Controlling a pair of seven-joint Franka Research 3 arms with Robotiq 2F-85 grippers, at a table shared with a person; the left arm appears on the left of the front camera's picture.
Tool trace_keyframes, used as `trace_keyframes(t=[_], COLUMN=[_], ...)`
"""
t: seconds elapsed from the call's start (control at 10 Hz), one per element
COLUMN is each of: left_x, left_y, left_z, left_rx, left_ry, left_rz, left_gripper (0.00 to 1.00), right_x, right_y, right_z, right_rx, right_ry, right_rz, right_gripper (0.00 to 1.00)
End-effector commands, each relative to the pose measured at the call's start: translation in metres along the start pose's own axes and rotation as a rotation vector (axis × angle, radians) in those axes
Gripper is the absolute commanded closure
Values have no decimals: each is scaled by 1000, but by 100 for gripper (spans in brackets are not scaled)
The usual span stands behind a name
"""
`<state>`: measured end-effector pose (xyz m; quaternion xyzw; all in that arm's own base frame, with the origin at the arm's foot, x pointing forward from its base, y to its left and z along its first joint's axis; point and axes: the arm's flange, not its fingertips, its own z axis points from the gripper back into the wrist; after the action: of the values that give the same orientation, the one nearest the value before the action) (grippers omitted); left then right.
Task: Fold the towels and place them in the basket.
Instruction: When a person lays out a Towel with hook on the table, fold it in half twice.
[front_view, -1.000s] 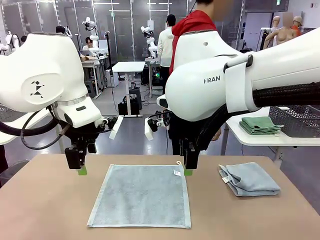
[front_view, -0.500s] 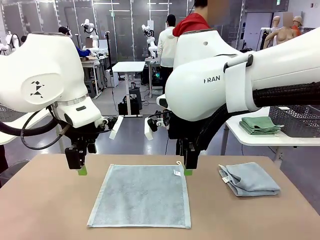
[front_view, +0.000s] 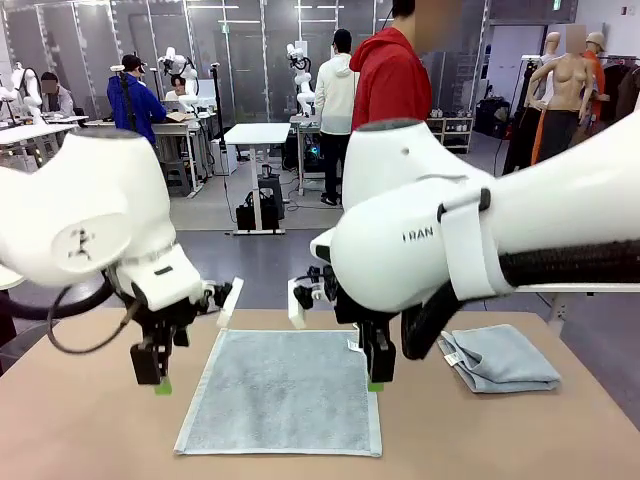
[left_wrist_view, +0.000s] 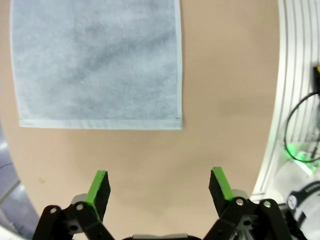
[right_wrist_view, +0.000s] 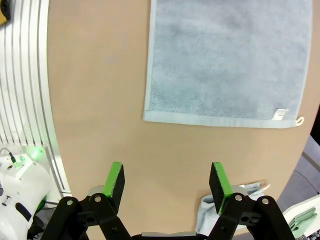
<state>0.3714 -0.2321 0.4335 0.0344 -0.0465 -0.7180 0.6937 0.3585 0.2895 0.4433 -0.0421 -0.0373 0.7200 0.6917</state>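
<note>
Front view, flat towel: a pale blue-grey rectangular terry cloth towel (front_view: 285, 390) lies spread open in the middle of the tan table (front_view: 90, 430).
Front view, folded towel: a second pale blue-grey terry cloth towel (front_view: 500, 358), folded small, lies on the table at the robot's right, apart from the flat towel.
Front view, left tool: the black left tool (front_view: 160, 378) hangs low over bare table, just beside the flat towel's left edge.
Front view, right tool: the black right tool (front_view: 376, 378) hangs low at the flat towel's right edge.
Left wrist view, left tool: the left tool (left_wrist_view: 160, 182) has its jaws spread wide, its green pads (left_wrist_view: 100, 184) hold nothing, and bare table (left_wrist_view: 150, 150) lies between them.
Left wrist view, flat towel: a hemmed edge of the flat towel (left_wrist_view: 95, 60) lies ahead of the fingers, not touching them.
Right wrist view, right tool: the right tool (right_wrist_view: 167, 180) is spread wide and empty.
Right wrist view, flat towel: the flat towel (right_wrist_view: 227, 60) lies ahead, with its small white tag (right_wrist_view: 281, 114) near one corner.
Right wrist view, folded towel: part of the folded towel (right_wrist_view: 205, 216) shows beside one finger.
</note>
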Motion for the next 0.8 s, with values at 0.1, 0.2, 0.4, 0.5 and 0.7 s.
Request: trace_keyframes(t=[0.1,0.2,0.4,0.5,0.7], left_x=[3,3,6,8,9], left_y=[-5,-4,1,3,4], left_z=[-49,-63,-84,-92,-107], left_rx=[9,-14,-44,-55,-93], left_ry=[-71,-73,-49,-36,-30], left_rz=[-14,-15,-16,-7,-6], left_gripper=[0,0,0,0,0], right_x=[0,2,7,7,5], right_y=[12,15,13,11,10], right_z=[-37,-48,-76,-89,-112], right_rx=[47,68,110,136,182], right_ry=[-24,-29,-38,-41,-33], right_rz=[-57,-55,-61,-70,-89], right_gripper=[15,15,15,15,15])
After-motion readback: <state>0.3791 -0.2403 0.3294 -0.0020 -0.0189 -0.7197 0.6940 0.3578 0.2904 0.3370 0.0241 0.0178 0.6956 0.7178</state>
